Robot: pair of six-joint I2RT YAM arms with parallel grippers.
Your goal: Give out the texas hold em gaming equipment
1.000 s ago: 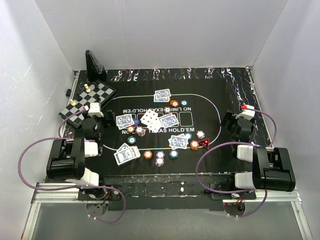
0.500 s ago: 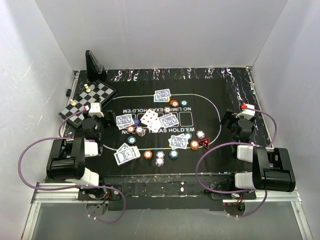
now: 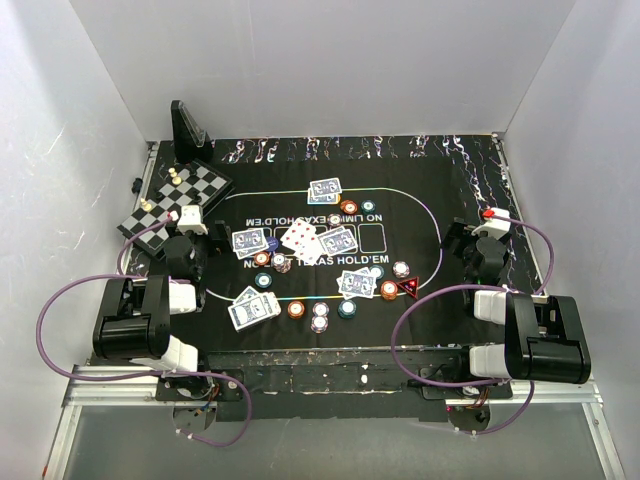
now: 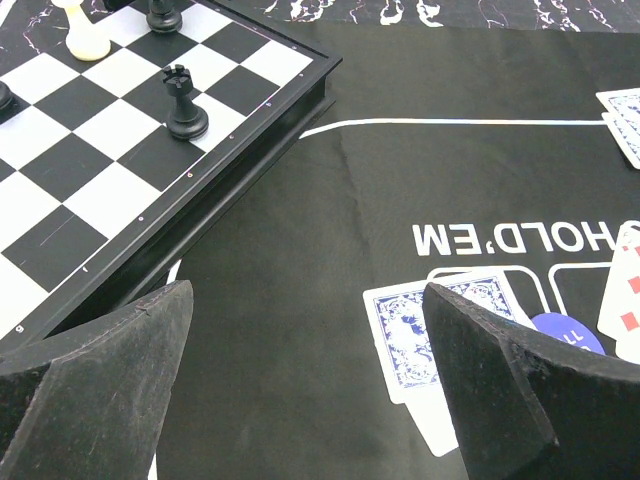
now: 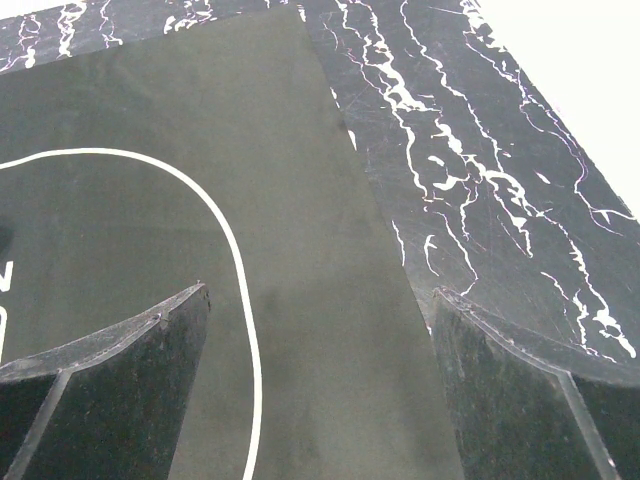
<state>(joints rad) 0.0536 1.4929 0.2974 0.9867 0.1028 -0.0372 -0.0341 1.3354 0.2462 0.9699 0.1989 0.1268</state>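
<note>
Right now I see my left gripper (image 4: 310, 390) spread wide and empty above the black mat (image 4: 330, 250), just beside the chessboard (image 4: 120, 150) corner. My right gripper (image 5: 320, 385) is equally wide, holding nothing, over the mat's right edge. Playing cards (image 3: 250, 242) and poker chips (image 3: 296, 308) lie scattered across the mat's centre, with the red triangle marker (image 3: 408, 289) towards the right. What looks like a blue chip (image 4: 565, 332) sits just beside one card.
</note>
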